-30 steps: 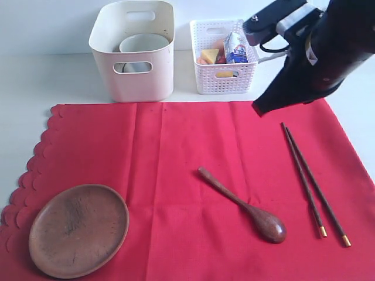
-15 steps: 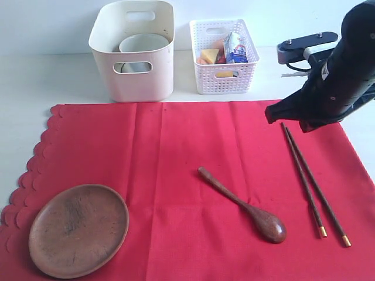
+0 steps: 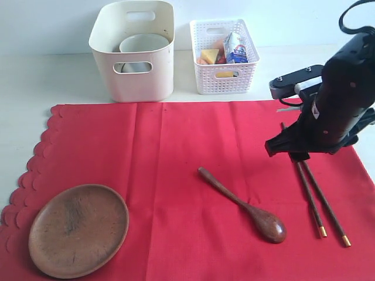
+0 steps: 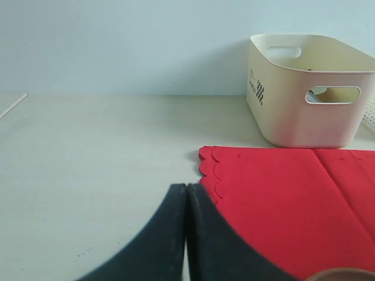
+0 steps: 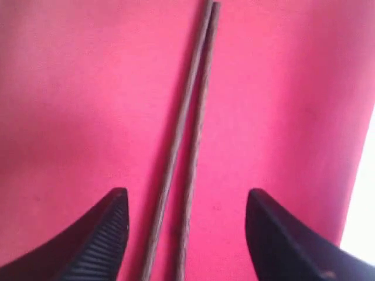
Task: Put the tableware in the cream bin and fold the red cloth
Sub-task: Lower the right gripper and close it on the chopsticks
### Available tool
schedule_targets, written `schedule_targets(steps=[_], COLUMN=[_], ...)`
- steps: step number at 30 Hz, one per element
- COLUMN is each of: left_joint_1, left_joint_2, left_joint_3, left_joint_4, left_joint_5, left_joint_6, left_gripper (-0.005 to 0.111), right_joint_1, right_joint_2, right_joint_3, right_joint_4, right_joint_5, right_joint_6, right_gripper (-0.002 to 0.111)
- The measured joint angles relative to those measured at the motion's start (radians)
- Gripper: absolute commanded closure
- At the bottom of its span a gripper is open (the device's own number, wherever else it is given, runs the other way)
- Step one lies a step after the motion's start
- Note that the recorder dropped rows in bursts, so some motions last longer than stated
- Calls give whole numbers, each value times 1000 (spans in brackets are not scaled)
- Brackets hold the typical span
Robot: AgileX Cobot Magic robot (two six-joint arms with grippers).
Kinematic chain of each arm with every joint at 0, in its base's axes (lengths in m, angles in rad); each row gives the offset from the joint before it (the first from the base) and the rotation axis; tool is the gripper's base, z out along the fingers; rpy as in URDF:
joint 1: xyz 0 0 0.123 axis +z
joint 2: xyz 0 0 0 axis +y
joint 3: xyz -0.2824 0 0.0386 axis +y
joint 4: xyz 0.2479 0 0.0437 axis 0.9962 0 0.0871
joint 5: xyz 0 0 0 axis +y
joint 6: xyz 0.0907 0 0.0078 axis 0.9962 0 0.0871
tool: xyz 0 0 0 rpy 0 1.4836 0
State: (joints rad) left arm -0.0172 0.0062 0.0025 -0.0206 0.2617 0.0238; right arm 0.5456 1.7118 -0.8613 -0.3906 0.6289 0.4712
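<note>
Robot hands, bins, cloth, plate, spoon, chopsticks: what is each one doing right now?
cloth: spread flat, unfolded.
chopsticks: lying on the cloth, ungripped.
spoon: lying on the cloth.
plate: empty, on the cloth.
cream bin: upright, bowl inside.
basket: upright, food and carton inside.
left gripper: shut, empty.
right gripper: open, empty, over the chopsticks.

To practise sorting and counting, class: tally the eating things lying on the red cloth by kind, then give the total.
Plate: 1
Spoon: 1
Chopsticks: 2
Total: 4
</note>
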Motion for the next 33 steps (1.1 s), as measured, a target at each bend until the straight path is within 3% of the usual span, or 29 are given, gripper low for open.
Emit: schedule_targets(steps=[9,12,19,26,33], left_joint_1=[0,0,0,0,0], left_joint_2=[0,0,0,0,0], left_joint_3=[0,0,0,0,0], left_joint_4=[0,0,0,0,0], left_joint_5=[0,0,0,0,0], left_joint_6=[0,0,0,0,0], left_gripper=[104,104,104,104,104], right_joint_1=[-4,-49,-117,-117,-117], right_joint_2=[113,126,133,167,174], right_joint_3=[6,13,13,5,-1], right_joint_4=[-40,-44,151,191,193], right_joint_5=[-105,-139,-181,-195,-206], right_joint_6=[49,49,-123,-168,-172], right_gripper=[50,52,83,85,98])
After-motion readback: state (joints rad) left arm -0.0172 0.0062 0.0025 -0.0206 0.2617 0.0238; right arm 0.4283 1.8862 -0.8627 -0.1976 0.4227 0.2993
